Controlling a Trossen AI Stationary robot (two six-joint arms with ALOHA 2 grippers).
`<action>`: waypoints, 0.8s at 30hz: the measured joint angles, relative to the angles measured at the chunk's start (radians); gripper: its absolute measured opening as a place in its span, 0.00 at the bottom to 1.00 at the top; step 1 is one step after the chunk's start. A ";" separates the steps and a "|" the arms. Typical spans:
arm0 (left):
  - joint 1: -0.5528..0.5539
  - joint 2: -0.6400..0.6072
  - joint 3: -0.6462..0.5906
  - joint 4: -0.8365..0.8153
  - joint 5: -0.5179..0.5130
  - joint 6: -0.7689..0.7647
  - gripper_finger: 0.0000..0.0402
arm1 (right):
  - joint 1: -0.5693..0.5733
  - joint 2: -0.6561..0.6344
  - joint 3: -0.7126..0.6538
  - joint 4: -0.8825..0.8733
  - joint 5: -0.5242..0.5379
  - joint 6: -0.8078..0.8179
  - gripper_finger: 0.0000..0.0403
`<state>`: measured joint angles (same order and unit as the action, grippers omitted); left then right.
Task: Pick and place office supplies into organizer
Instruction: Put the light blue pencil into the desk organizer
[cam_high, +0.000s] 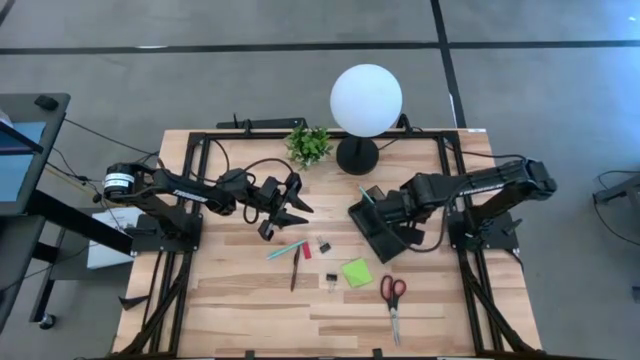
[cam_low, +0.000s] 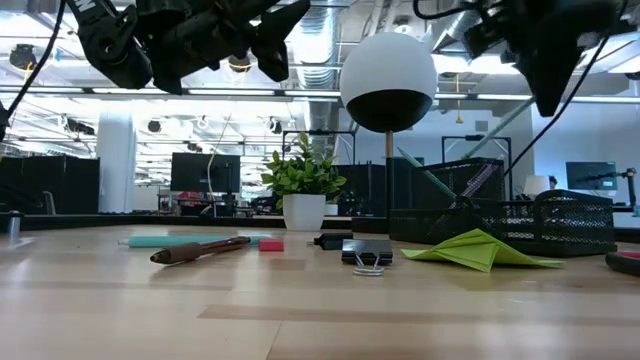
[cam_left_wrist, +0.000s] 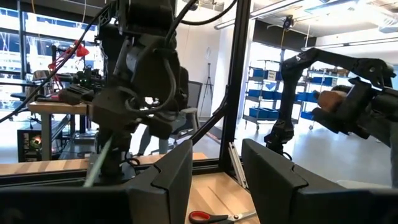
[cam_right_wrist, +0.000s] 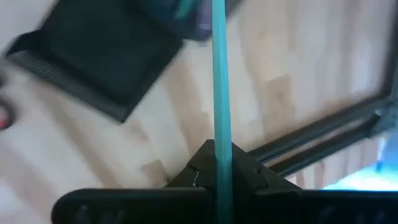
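Note:
My right gripper (cam_high: 386, 208) hangs over the black organizer (cam_high: 372, 232), shut on a thin teal pen (cam_right_wrist: 219, 87). In the low view a teal stick (cam_low: 430, 178) and a pink one (cam_low: 476, 180) slant up from the organizer (cam_low: 540, 222). My left gripper (cam_high: 291, 200) waits open in the air at mid-table, nothing between its fingers. On the wood lie a teal pen (cam_high: 287, 249), a dark pen (cam_high: 295, 270), a red piece (cam_high: 306, 253), two black clips (cam_high: 324, 245), a lime-green pad (cam_high: 357, 272) and red-handled scissors (cam_high: 392, 298). My right gripper pinches the teal pen between its two fingers, which point steeply down from above. The pen runs along the fingers and out past their tips (cam_right_wrist: 219, 134). Its far end leaves the picture, so which part of the pen is held cannot be told.
A small potted plant (cam_high: 308, 145) and a white globe lamp (cam_high: 366, 98) on a black base stand at the far edge. Black frame rails (cam_high: 200, 175) run along the table's sides. Bare wood lies near the front edge, left of the scissors.

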<state>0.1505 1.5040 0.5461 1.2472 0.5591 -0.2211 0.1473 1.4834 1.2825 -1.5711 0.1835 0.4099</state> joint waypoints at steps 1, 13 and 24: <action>0.000 0.000 0.000 0.000 0.000 0.000 0.34 | -0.001 0.009 0.011 0.000 -0.023 -0.026 0.02; 0.000 0.001 0.000 -0.001 -0.008 0.000 0.34 | -0.162 0.159 0.152 0.002 -0.115 -0.241 0.02; 0.000 0.001 0.000 -0.019 -0.006 0.001 0.34 | -0.251 0.276 0.175 0.001 -0.194 -0.382 0.04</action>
<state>0.1504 1.5047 0.5465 1.2286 0.5529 -0.2199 -0.1032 1.7599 1.4574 -1.5705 -0.0109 0.0276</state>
